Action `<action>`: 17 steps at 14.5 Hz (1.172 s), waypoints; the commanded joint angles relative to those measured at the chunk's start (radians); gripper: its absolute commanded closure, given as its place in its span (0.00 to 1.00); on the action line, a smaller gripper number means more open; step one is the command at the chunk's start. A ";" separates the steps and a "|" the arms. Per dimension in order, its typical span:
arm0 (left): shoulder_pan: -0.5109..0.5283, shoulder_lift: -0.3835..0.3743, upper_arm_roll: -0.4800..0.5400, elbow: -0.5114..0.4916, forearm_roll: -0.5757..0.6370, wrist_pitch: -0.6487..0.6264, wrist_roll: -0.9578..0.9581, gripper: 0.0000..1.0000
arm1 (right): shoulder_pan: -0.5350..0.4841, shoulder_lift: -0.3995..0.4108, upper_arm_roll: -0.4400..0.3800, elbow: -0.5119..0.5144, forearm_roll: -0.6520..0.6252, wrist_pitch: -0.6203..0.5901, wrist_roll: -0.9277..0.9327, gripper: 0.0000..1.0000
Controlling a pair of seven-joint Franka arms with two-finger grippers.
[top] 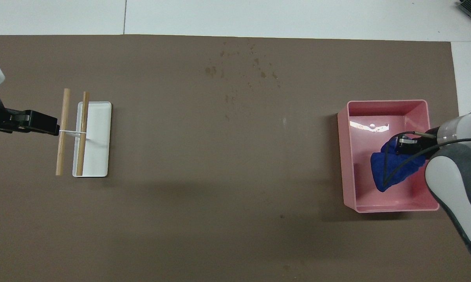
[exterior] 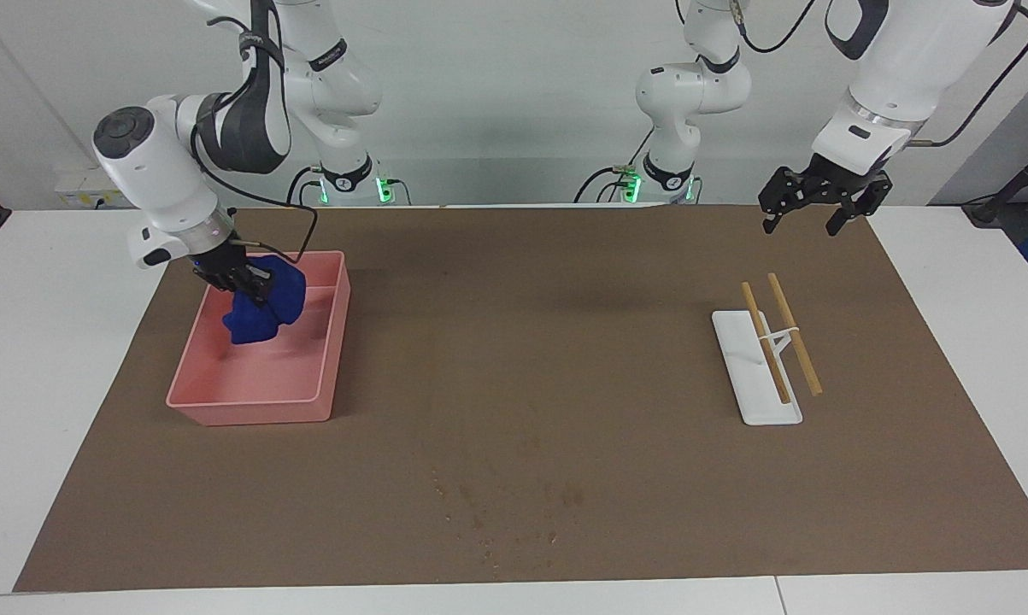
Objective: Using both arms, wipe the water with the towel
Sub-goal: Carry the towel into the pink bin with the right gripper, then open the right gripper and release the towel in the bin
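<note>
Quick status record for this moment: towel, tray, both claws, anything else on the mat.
towel: bunched, held over the inside of the pink tray
right claw: shut on the towel, above the tray
left claw: open, holding nothing, waiting in the air at the left arm's end, over the mat near the white rack
white rack: two wooden rods across it
mat: brown, speckled marks at the edge farthest from the robots

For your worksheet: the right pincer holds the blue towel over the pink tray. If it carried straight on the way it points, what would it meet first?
Probably the floor of the pink tray. The right pincer, shut on the towel, points down into it; the towel would likely land first, though its height above the floor is unclear.
</note>
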 commanded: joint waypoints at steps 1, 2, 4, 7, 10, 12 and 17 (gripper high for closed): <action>0.012 -0.028 -0.006 -0.032 0.006 0.015 0.015 0.00 | -0.014 0.009 0.016 -0.060 -0.017 0.059 -0.020 0.38; 0.012 -0.028 -0.006 -0.032 0.006 0.015 0.015 0.00 | -0.014 0.009 0.018 -0.063 -0.017 0.047 -0.022 0.00; 0.012 -0.028 -0.006 -0.032 0.006 0.015 0.015 0.00 | -0.014 0.009 0.018 -0.048 -0.017 -0.005 -0.030 0.00; 0.012 -0.028 -0.006 -0.032 0.006 0.015 0.015 0.00 | 0.001 0.000 0.019 0.043 -0.019 -0.097 -0.028 0.00; 0.012 -0.028 -0.006 -0.032 0.006 0.015 0.015 0.00 | 0.033 0.000 0.025 0.194 -0.020 -0.210 -0.028 0.00; 0.012 -0.028 -0.006 -0.032 0.006 0.015 0.015 0.00 | 0.064 0.003 0.025 0.286 -0.057 -0.275 -0.028 0.00; 0.012 -0.028 -0.006 -0.032 0.006 0.015 0.015 0.00 | 0.113 0.014 0.027 0.475 -0.072 -0.358 -0.027 0.00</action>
